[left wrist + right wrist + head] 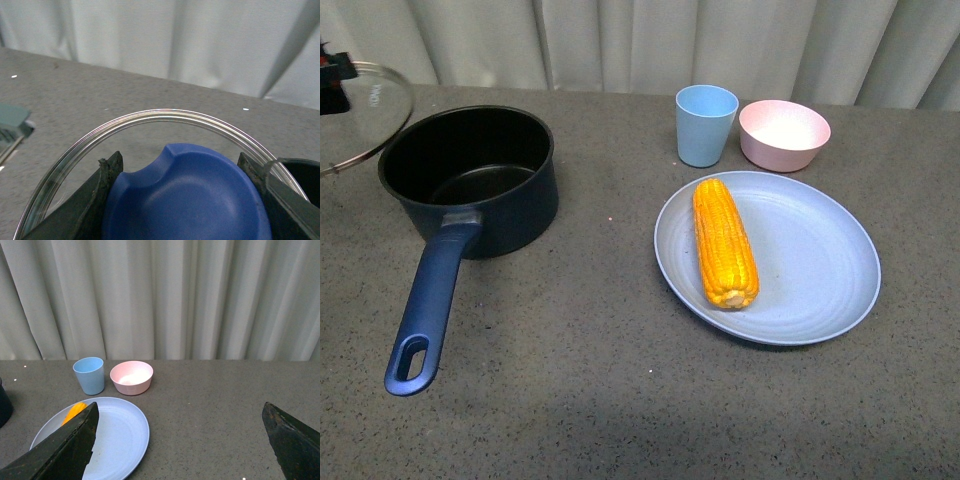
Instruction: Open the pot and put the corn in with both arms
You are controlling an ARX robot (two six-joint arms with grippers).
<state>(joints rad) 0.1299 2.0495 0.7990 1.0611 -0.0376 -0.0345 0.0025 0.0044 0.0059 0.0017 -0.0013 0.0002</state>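
Note:
The dark blue pot stands uncovered at the left of the table, its long handle pointing toward me. The glass lid hangs tilted beside the pot's far-left rim. My left gripper is shut on the lid's blue knob, with the glass rim arching beyond it. The corn lies on the light blue plate to the right. My right gripper is open and empty above the table, with the corn partly hidden behind one finger.
A light blue cup and a pink bowl stand behind the plate. White curtains close off the table's far edge. An edge of the pot shows in the right wrist view.

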